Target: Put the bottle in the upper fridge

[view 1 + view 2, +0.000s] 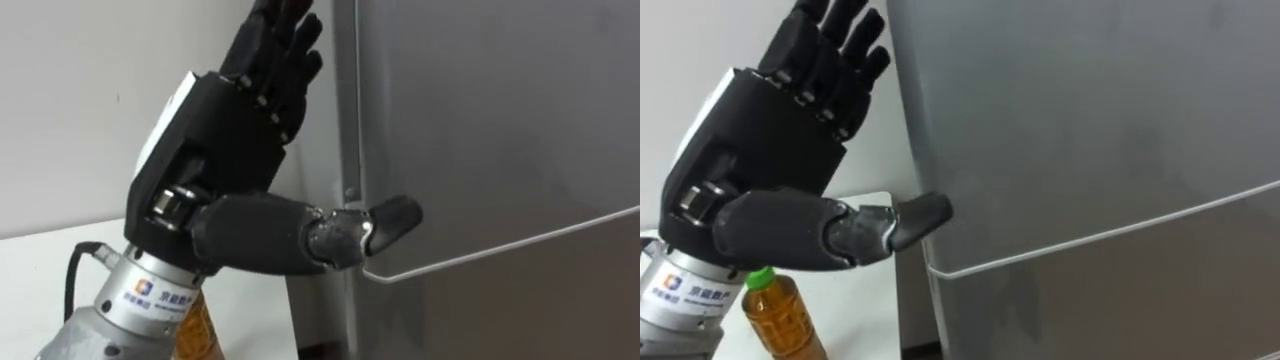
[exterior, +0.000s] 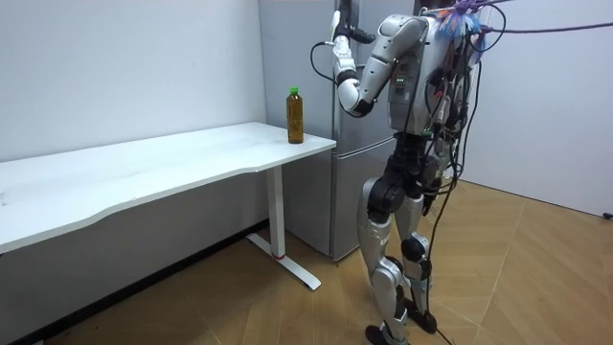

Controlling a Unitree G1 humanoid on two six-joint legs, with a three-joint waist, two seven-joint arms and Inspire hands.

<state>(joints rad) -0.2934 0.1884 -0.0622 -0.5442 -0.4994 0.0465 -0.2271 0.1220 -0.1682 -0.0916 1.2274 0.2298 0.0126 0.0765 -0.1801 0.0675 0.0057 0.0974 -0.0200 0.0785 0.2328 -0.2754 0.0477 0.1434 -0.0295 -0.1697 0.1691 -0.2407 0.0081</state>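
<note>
Bottle stood upright on tabletop, lower left of frame, directly below left hand. Hand was spread and empty, thumb at the closed upper fridge door edge.

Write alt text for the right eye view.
The robot's black left hand is raised open, fingers straight, its thumb tip at the left edge of the closed grey metal upper fridge door, just above the seam to the lower door. Below the hand, a green-capped bottle of amber liquid stands on the white table.
</note>
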